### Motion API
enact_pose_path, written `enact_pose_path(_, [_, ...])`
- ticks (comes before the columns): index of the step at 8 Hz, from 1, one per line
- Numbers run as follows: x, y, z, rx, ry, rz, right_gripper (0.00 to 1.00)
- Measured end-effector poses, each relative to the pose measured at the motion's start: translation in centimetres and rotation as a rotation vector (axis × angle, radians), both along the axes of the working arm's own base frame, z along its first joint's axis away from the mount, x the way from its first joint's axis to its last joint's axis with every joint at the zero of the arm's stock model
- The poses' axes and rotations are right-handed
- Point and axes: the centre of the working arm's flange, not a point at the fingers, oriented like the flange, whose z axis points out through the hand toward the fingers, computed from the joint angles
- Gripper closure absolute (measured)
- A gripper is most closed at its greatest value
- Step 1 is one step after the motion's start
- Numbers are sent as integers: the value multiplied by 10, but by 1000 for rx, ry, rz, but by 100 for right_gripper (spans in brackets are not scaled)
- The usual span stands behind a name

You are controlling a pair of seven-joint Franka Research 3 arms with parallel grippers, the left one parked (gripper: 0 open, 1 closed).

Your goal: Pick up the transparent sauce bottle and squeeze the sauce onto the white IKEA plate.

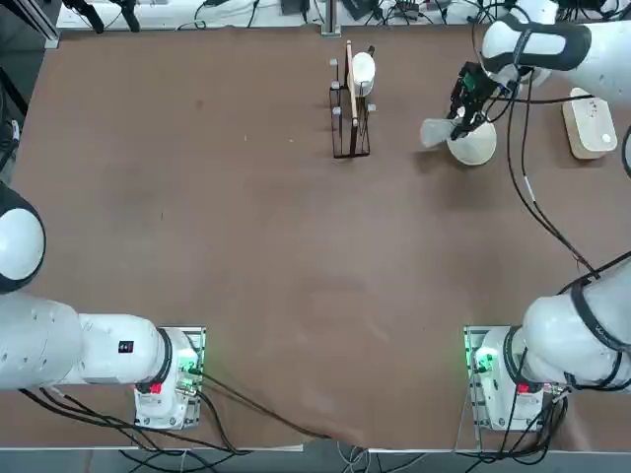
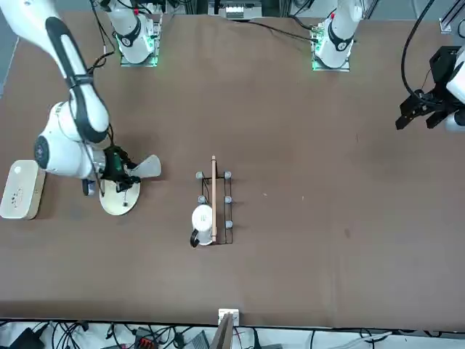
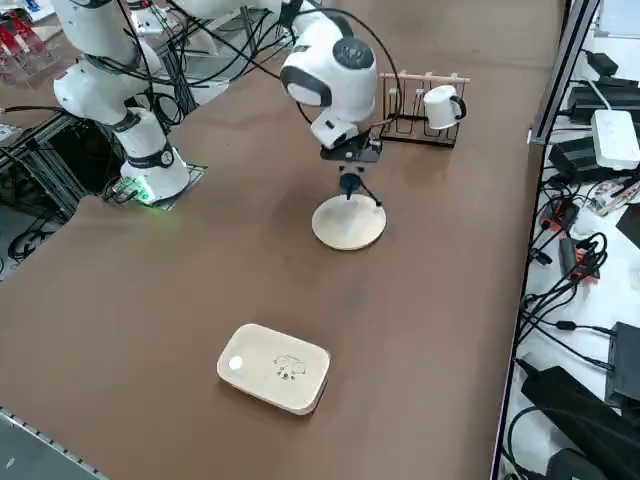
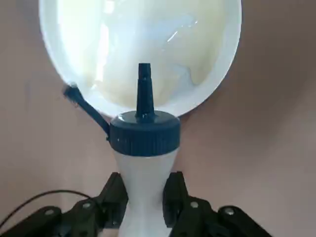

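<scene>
Our fingers (image 4: 114, 197) are clamped on the waist of the bottle (image 4: 143, 163), one on each side, pinching it in. The right gripper (image 1: 465, 108) holds the bottle tipped over the plate (image 1: 475, 146), with its dark blue nozzle aimed at the plate's middle and the cap's little tethered lid hanging off to one side. The plate sits at the far right of the table (image 1: 246, 246), between a wire rack (image 1: 349, 108) with a white mug and a white box (image 1: 590, 123).
</scene>
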Motion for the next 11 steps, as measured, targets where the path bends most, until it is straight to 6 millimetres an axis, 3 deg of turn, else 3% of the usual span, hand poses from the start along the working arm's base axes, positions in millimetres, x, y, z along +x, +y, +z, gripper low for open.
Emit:
enact_pose_path(2, [5, 15, 20, -146, -58, 64, 60])
enact_pose_path(6, [3, 12, 50, -415, -105, 61, 60])
enact_pose_path(11, [-11, 26, 57, -710, -62, -17, 60])
